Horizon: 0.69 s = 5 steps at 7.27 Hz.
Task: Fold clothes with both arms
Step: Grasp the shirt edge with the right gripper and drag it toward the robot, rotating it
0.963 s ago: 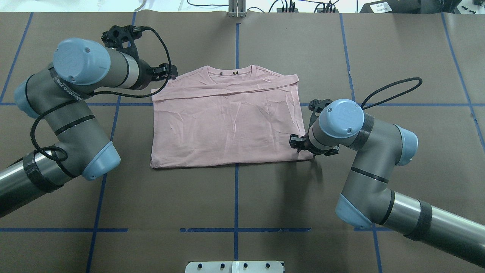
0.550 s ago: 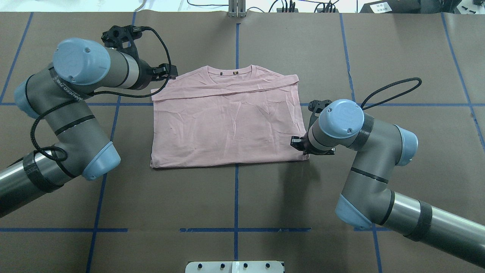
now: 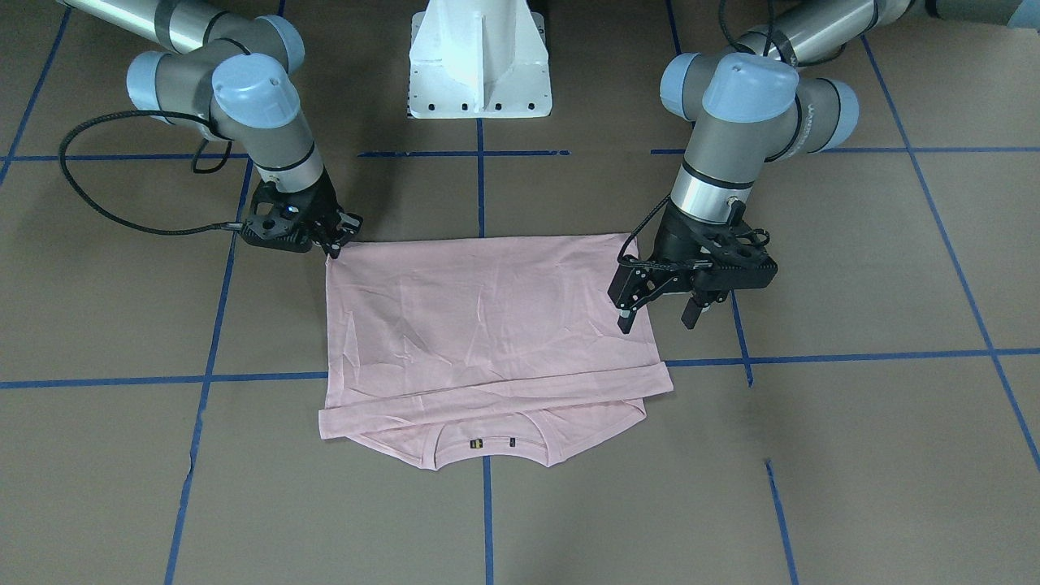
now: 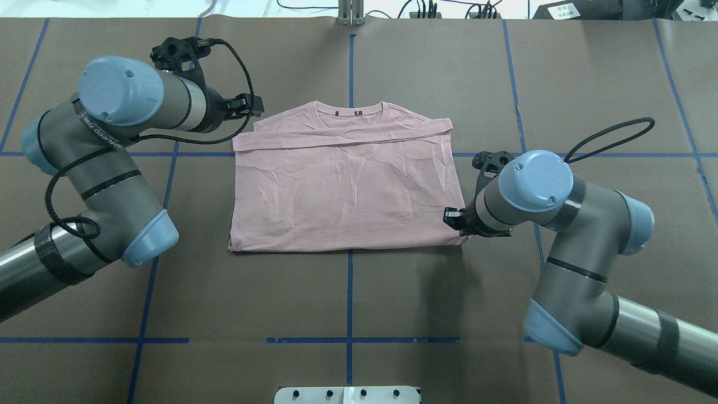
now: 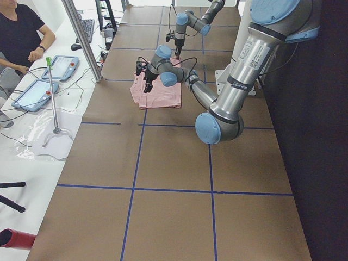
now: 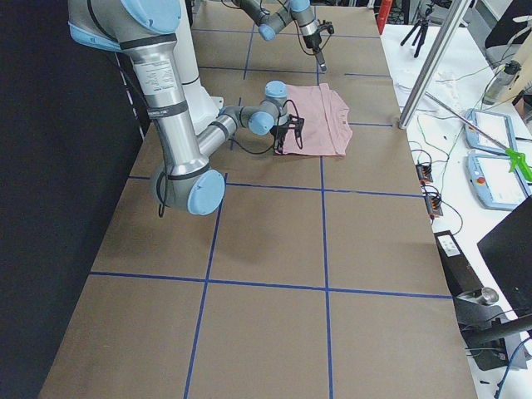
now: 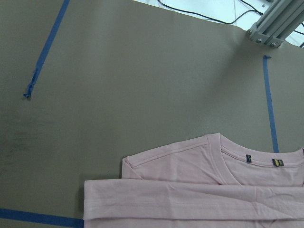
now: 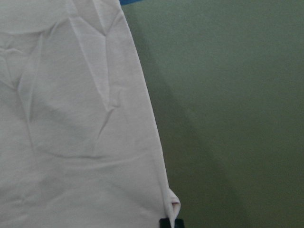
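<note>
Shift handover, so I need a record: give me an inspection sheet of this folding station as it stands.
Surface: brown table, blue tape grid.
Job's things: pink T-shirt, partly folded, collar away from robot.
Clutter: nothing seen.
Tools: left tool open over the shirt's side edge; right tool shut on its robot-side corner.
Cables: left wrist cable and right wrist cable loop beside their arms.
Surroundings: white pedestal; seated person beside the table.
</note>
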### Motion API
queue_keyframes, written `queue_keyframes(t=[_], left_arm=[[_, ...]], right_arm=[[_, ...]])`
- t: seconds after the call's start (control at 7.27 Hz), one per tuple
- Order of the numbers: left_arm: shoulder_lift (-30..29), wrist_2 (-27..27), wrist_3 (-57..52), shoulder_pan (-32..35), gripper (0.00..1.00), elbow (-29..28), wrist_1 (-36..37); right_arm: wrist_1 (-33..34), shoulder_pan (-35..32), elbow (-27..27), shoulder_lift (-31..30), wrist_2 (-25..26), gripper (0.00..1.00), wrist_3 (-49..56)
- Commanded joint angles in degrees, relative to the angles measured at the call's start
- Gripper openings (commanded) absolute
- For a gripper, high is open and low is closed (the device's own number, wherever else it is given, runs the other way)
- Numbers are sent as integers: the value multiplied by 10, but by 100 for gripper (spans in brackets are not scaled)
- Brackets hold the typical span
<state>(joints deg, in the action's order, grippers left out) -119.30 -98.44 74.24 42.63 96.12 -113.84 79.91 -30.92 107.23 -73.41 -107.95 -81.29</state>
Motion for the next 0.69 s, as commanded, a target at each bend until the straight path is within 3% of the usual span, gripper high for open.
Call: queue_keyframes(t=[0.0,0.28,0.55], left_arm=[[0,0,0,0,100,2,0],[-1,0,13,-2,100,4,-1],[0,1,17,-18,100,0,-1]], right_arm=[[4,39,110,-99,-22,0,-5],[2,146,180,-179,-15,0,-53],[2,267,201,-190,14,0,-121]])
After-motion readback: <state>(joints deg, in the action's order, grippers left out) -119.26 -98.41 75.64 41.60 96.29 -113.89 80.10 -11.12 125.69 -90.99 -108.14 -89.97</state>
